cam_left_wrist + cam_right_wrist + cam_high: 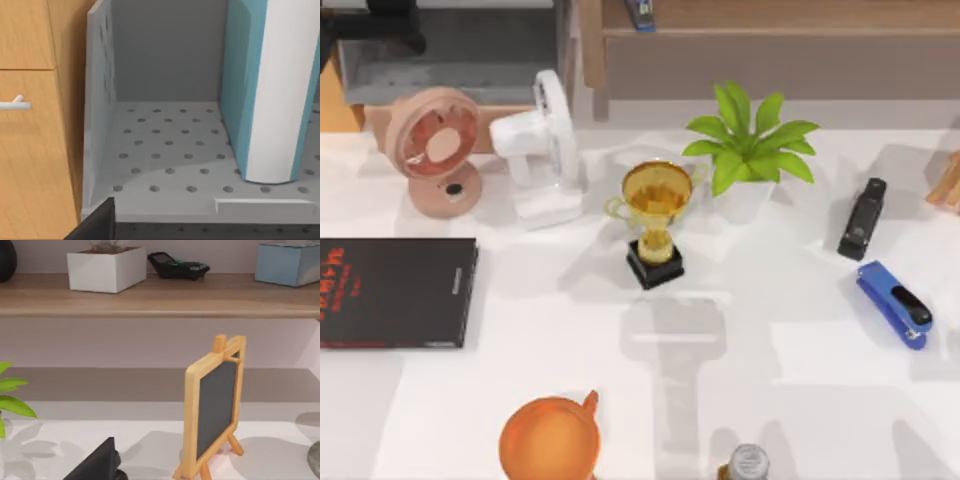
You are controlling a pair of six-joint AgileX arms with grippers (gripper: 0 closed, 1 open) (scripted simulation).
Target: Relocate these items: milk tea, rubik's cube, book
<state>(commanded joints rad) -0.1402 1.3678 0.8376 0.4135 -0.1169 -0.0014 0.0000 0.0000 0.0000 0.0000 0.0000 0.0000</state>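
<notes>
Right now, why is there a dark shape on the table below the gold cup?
In the top view it is a soft grey shadow on the white table, in front of the trophy; what casts it is not visible. In the right wrist view the little chalkboard throws one too.

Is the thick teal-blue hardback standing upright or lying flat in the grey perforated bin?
Upright. In the left wrist view the teal-blue hardback stands on its lower edge on the grey perforated bin's floor, white page edges vertical.
</notes>
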